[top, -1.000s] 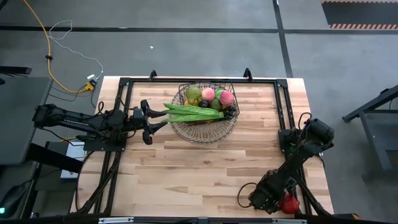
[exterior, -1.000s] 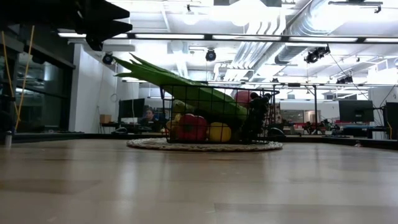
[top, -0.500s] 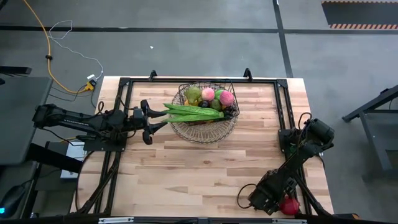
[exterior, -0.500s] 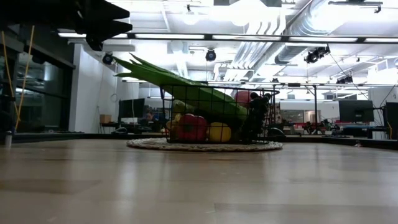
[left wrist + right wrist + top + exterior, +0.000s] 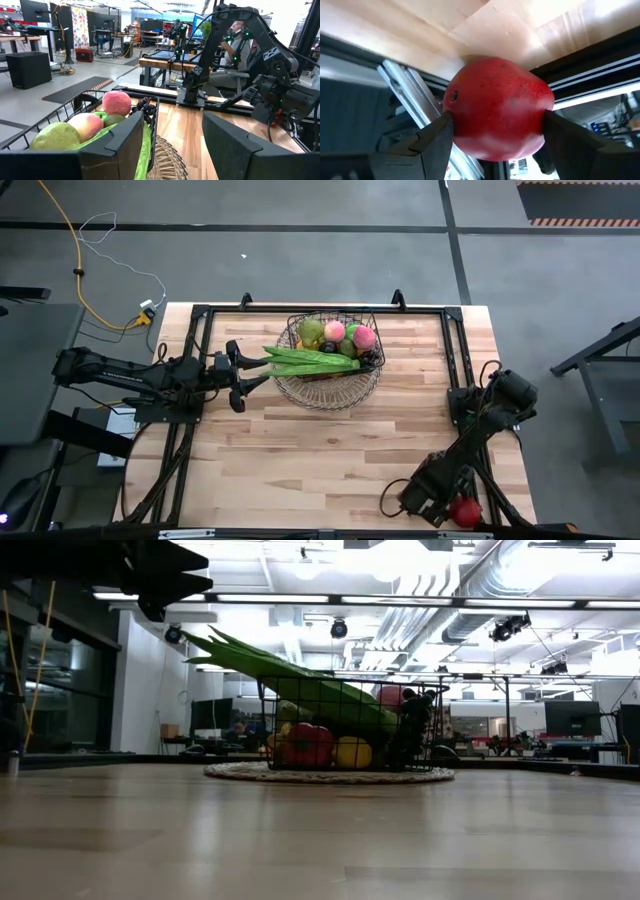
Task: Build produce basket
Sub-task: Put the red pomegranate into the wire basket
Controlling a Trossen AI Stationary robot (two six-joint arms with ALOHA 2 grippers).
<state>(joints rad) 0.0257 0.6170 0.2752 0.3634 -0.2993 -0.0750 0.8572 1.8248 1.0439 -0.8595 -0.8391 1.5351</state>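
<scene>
- The red apple sits at the table's near right corner, by the edge rail, between the right gripper's two fingers, which touch its flanks; the jaws look closed on it at about its own width.
- It looks round, smooth and firm, so I judge it light and stiff but apt to slip; a hold across its widest middle seems safest.
- The basket stands well apart, at the table's far middle, on a woven mat, already holding a pear, pink pieces, dark grapes and more.
- Long green pods lie across its rim, sticking out toward the left gripper, whose jaws stand apart just beside the pod tips; I cannot tell whether they hold them.
</scene>
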